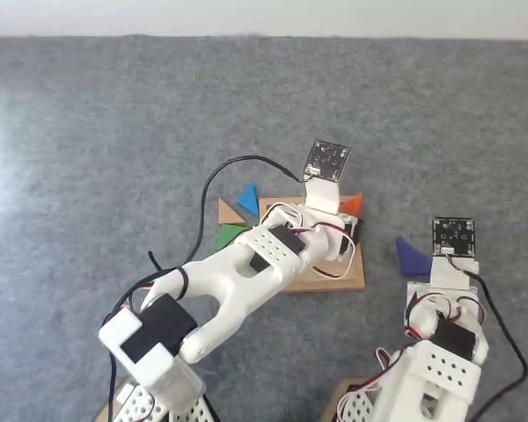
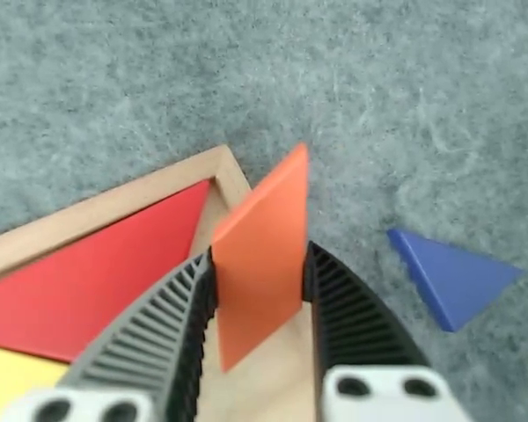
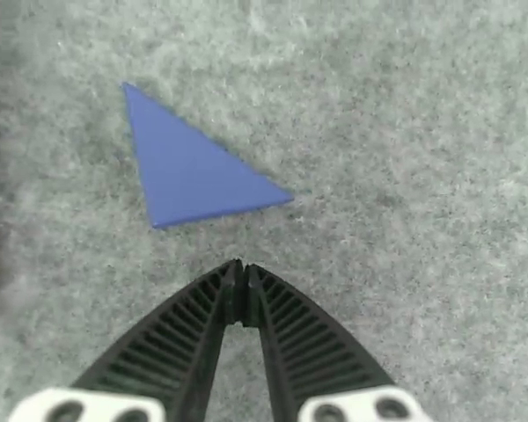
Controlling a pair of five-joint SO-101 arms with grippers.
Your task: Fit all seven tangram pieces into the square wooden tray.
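My left gripper (image 2: 260, 290) is part open around an orange tangram piece (image 2: 262, 264), held on edge over the far right corner of the square wooden tray (image 2: 224, 163). A red triangle (image 2: 97, 277) and a yellow piece (image 2: 9, 378) lie in the tray. From above, the orange piece (image 1: 351, 204) pokes out past the left arm above the tray (image 1: 356, 280). A dark blue triangle (image 3: 189, 167) lies on the carpet just ahead of my right gripper (image 3: 238, 268), which is shut and holds nothing. The same blue triangle (image 1: 411, 257) sits right of the tray.
Left of the tray lie a light blue triangle (image 1: 247, 199), a tan triangle (image 1: 228, 211) and a green piece (image 1: 230, 235). The left arm (image 1: 246, 272) covers most of the tray. Grey carpet (image 1: 114, 132) spreads all around.
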